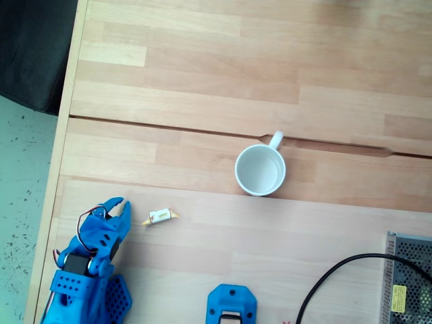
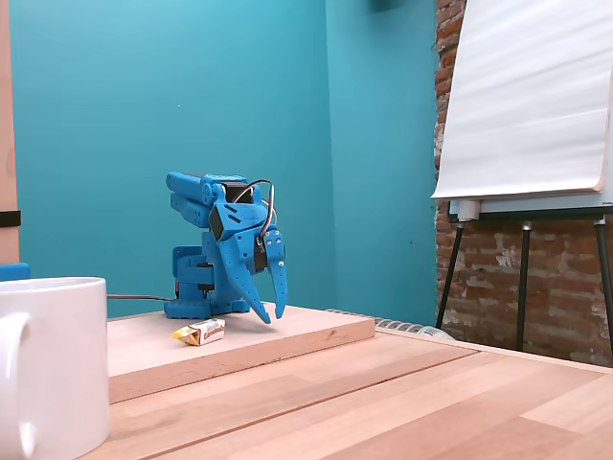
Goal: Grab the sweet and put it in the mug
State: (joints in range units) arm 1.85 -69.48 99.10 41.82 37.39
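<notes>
The sweet [image 1: 160, 216], a tiny white candy with yellow twisted ends, lies on the wooden table to the right of my blue gripper [image 1: 121, 203], a short gap away. In the other fixed view the sweet [image 2: 199, 332] rests on the raised board just left of the downward-pointing gripper [image 2: 273, 315]. Its fingertips sit close together with nothing between them, a little above the wood. The white mug [image 1: 260, 170] stands upright and empty, further right and back, its handle pointing away. From the side, the mug [image 2: 53, 364] fills the lower left corner.
A blue printed base part [image 1: 231, 305] sits at the front edge. A black cable [image 1: 337, 280] curves to a metal mesh box [image 1: 408, 280] at the bottom right. The table's left edge [image 1: 61, 169] borders the floor. An easel with a white board [image 2: 527, 105] stands behind.
</notes>
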